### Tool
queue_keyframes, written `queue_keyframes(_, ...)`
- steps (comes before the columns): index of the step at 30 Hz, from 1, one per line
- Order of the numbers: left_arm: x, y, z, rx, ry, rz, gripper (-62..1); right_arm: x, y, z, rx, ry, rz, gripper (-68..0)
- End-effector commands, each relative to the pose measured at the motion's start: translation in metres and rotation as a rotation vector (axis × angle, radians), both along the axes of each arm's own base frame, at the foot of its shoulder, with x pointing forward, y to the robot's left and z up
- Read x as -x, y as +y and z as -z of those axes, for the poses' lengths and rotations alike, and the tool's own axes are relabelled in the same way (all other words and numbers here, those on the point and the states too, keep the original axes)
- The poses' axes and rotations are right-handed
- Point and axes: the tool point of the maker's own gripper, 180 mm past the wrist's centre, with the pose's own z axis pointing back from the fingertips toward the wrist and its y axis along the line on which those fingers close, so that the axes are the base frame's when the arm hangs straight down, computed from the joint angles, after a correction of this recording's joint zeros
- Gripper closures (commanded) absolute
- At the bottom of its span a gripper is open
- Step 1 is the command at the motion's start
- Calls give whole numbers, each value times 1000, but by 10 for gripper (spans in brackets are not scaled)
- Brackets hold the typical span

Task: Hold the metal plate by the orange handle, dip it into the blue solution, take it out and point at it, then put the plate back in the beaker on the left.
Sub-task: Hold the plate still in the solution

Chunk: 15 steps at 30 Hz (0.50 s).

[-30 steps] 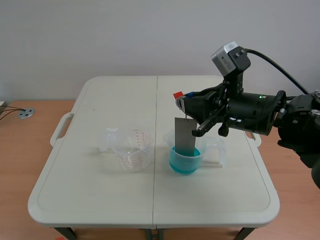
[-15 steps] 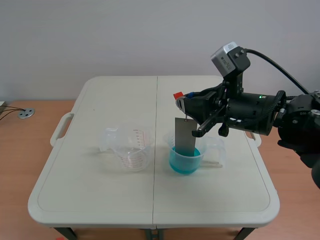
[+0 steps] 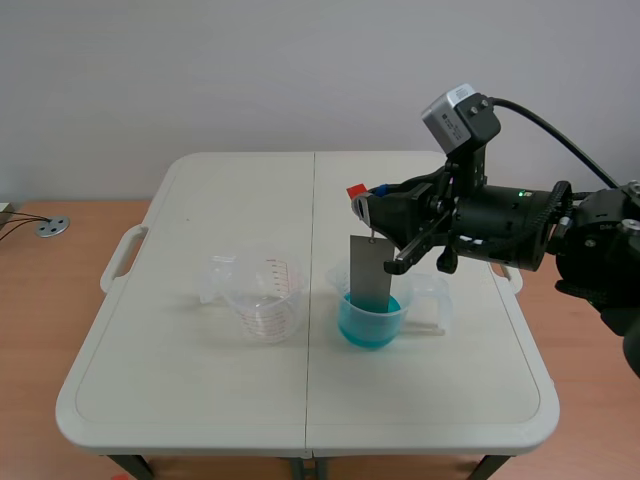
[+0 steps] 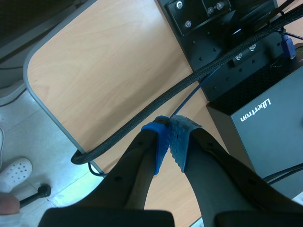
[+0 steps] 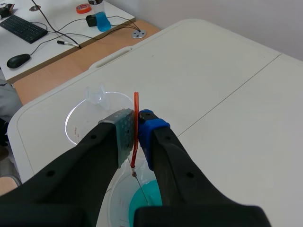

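Observation:
My right gripper (image 3: 366, 203) is shut on the orange handle (image 3: 356, 190), seen edge-on between its pads in the right wrist view as a thin orange handle (image 5: 136, 128). From the handle a thin wire hangs down to the grey metal plate (image 3: 368, 272), whose lower end stands in the blue solution (image 3: 368, 322) of the right beaker (image 3: 378, 313). The empty clear beaker (image 3: 259, 294) stands to the left, also shown ahead of the gripper as the empty beaker (image 5: 97, 116). My left gripper (image 4: 170, 139) is shut on nothing, off the table and above a wooden desk.
The white folding table (image 3: 200, 370) has a centre seam. In the left wrist view a black cable (image 4: 189, 82) and a black box (image 4: 265, 118) lie ahead of the fingers. A desk with a keyboard (image 5: 23, 28) and a mouse (image 5: 19, 60) lies beyond the table.

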Motion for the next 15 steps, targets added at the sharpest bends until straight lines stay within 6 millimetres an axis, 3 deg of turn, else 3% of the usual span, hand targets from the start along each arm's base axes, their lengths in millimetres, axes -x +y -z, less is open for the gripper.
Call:
queue_keyframes(1,2,-5,-3,18,-1,-8,-24,-2,1,-9,-9,-27,-11,-11)
queue_keyframes(8,-1,-4,-3,19,-13,-20,-29,-2,1,-9,-9,-27,-11,-11)
queue_keyframes(15,-18,11,-2,-59,-99,-63,-29,-2,1,-9,-9,-27,-11,-11)
